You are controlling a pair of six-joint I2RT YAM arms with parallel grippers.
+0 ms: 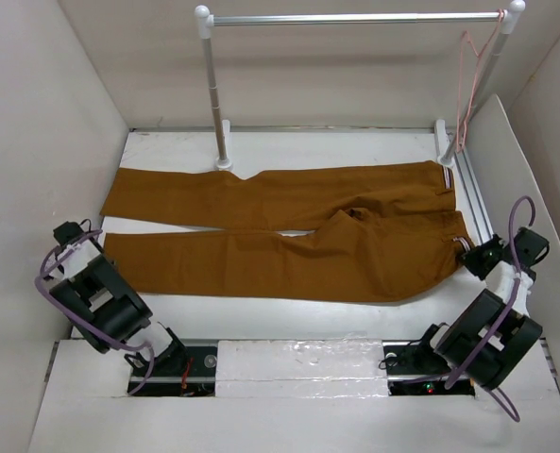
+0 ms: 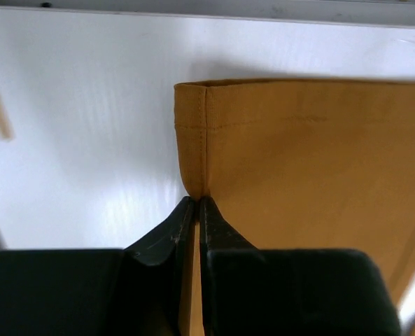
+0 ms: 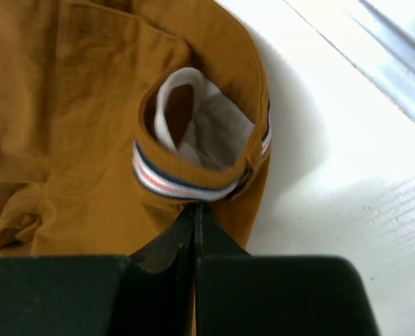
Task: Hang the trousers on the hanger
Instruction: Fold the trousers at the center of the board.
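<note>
Spread flat on the smooth white table (image 1: pixel 213 316), mid-frame from above: soft rust-brown trousers (image 1: pixel 289 231), thin pink wire hanger (image 1: pixel 468 85) dangling from the silver rail (image 1: pixel 355 18) at upper right. Visible only from the wrists: left fingers (image 2: pixel 169 231) pinched shut on a stitched hem corner, right fingers (image 3: pixel 169 238) clamped on the striped waistband.

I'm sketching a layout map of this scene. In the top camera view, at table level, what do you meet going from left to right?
left gripper → trousers → right gripper
</note>
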